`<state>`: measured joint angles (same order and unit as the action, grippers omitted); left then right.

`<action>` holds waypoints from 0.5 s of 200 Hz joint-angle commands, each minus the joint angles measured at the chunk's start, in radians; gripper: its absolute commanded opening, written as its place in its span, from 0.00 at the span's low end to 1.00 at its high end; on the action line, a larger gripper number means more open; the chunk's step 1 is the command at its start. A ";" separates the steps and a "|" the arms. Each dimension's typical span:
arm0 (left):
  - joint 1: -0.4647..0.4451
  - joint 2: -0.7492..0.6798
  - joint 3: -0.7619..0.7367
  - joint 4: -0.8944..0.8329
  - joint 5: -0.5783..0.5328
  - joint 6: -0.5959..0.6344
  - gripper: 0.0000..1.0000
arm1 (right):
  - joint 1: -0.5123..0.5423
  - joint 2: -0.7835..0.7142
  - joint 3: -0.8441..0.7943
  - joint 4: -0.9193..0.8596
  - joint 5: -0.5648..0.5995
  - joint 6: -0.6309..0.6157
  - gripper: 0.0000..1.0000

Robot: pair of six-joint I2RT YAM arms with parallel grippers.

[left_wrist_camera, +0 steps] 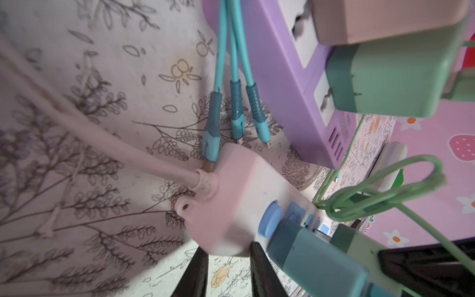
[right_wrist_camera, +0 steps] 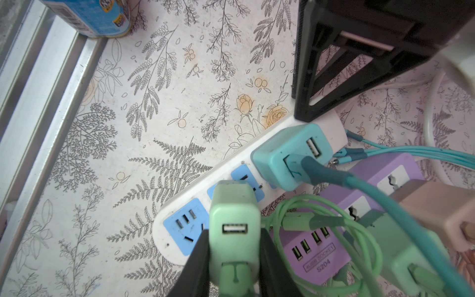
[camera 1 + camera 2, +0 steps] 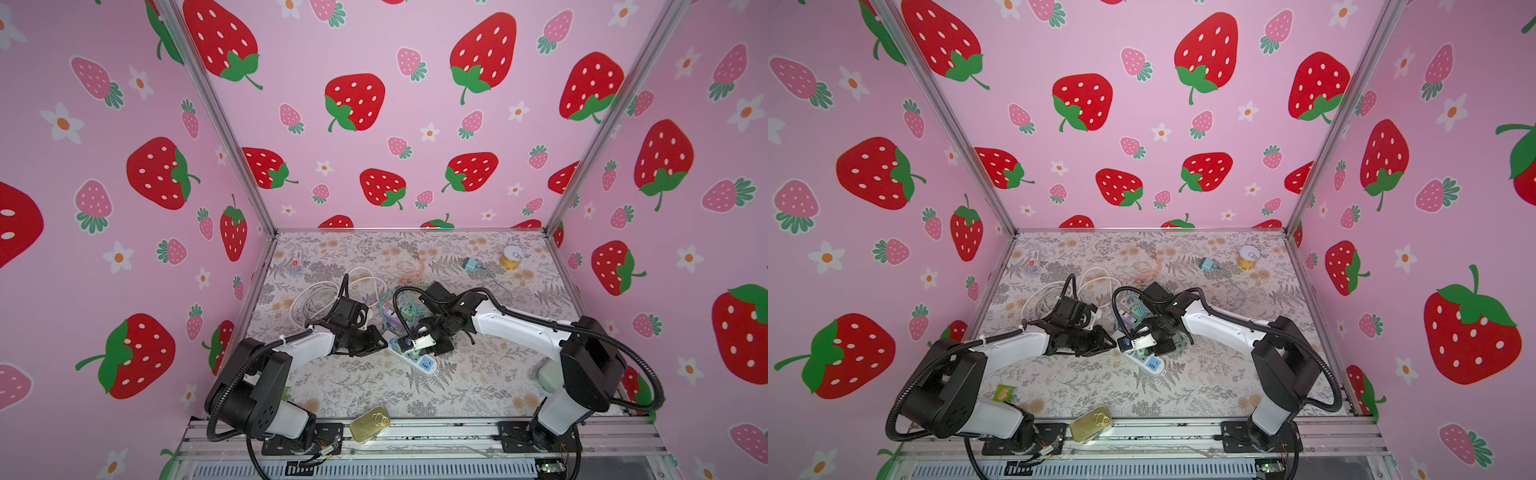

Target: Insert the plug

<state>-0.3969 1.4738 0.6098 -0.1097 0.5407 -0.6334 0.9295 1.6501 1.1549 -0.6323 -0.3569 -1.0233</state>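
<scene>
- Right end effector (image 2: 235, 231): fingers pinch the green plug (image 2: 232, 205) by its two side faces. The USB port faces up at the wrist, so the prong side points down. The prongs are hidden under the body.
- The side grip probably lets the arm push straight down without a finger landing between plug and socket.
- Green plug location: over the blue socket row of the white power strip (image 2: 172, 253). It is between the bare end socket (image 2: 185, 226) and the teal charger (image 2: 290, 156), which is already plugged in.
- Seated or just above the socket: cannot tell, the body blocks the contact. My read is the align-and-press step, task not confirmed done.
- Left end effector (image 1: 228, 250): fingers near each other with a narrow gap, tips at the cord end of the strip.
- Clamped on the strip or only pressed against it: cannot tell. Likely job is bracing the strip so it does not slide or tip under the push from the other arm.
- The strip cord (image 1: 102, 133) leaves the braced end and trails off across the counter (image 2: 154, 102). Bracing at that end leaves the socket row free.
- Three loose teal cable tips (image 1: 236, 115) lie on the counter just beside that cord end, plugged into nothing.
- The purple socket cube (image 2: 316, 254) lies right beside the strip and carries other chargers.
- A loose green cable (image 2: 321, 221) loops over the cube, close to the right fingers. It looks like a snag risk if the wrist shifts sideways.
</scene>
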 commanded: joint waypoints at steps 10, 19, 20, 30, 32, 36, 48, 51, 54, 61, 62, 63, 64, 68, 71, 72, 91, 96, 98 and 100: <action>-0.001 0.055 0.018 0.071 0.015 -0.030 0.29 | 0.008 -0.030 -0.044 -0.041 -0.010 -0.010 0.00; -0.002 0.070 0.029 0.076 0.016 -0.029 0.29 | 0.009 -0.035 -0.052 -0.042 -0.010 -0.005 0.00; -0.002 0.072 0.030 0.077 0.016 -0.029 0.29 | 0.010 -0.036 -0.053 -0.042 -0.010 -0.005 0.00; -0.002 0.088 0.043 0.080 0.018 -0.029 0.29 | 0.010 -0.042 -0.062 -0.043 -0.014 0.000 0.00; -0.002 0.090 0.045 0.082 0.019 -0.030 0.29 | 0.011 -0.043 -0.064 -0.043 -0.014 0.001 0.00; -0.002 0.094 0.050 0.083 0.019 -0.028 0.29 | 0.011 -0.045 -0.069 -0.043 -0.018 0.002 0.00; -0.002 0.107 0.064 0.085 0.025 -0.028 0.29 | 0.013 -0.050 -0.078 -0.040 -0.023 0.006 0.00; -0.002 0.110 0.067 0.084 0.025 -0.028 0.29 | 0.014 -0.050 -0.081 -0.038 -0.023 0.007 0.00; -0.002 0.111 0.068 0.085 0.025 -0.028 0.28 | 0.015 -0.050 -0.082 -0.041 -0.023 0.008 0.00; -0.002 0.114 0.073 0.085 0.024 -0.026 0.28 | 0.019 -0.047 -0.085 -0.042 -0.022 0.009 0.00; -0.001 0.115 0.074 0.084 0.024 -0.026 0.28 | 0.019 -0.047 -0.085 -0.043 -0.021 0.009 0.00; -0.002 0.115 0.075 0.085 0.024 -0.026 0.28 | 0.019 -0.046 -0.084 -0.043 -0.021 0.009 0.00; -0.002 0.115 0.075 0.084 0.024 -0.026 0.28 | 0.019 -0.047 -0.084 -0.043 -0.021 0.009 0.00; -0.002 0.117 0.078 0.084 0.024 -0.026 0.28 | 0.020 -0.046 -0.084 -0.045 -0.019 0.009 0.00; -0.002 0.117 0.079 0.081 0.023 -0.025 0.28 | 0.022 -0.044 -0.085 -0.046 -0.019 0.010 0.00; -0.002 0.117 0.081 0.081 0.022 -0.025 0.28 | 0.022 -0.044 -0.084 -0.047 -0.019 0.011 0.00; 0.000 0.118 0.088 0.078 0.021 -0.023 0.28 | 0.025 -0.034 -0.082 -0.054 -0.013 0.011 0.00; -0.001 0.120 0.088 0.078 0.021 -0.021 0.28 | 0.025 -0.033 -0.080 -0.055 -0.011 0.010 0.00; -0.001 0.119 0.088 0.079 0.021 -0.021 0.28 | 0.026 -0.031 -0.080 -0.055 -0.009 0.011 0.00; 0.000 0.119 0.090 0.077 0.021 -0.022 0.28 | 0.026 -0.030 -0.079 -0.056 -0.008 0.010 0.00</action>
<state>-0.3985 1.5791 0.6678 -0.0261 0.5964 -0.6521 0.9417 1.6051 1.0981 -0.6132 -0.3656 -1.0145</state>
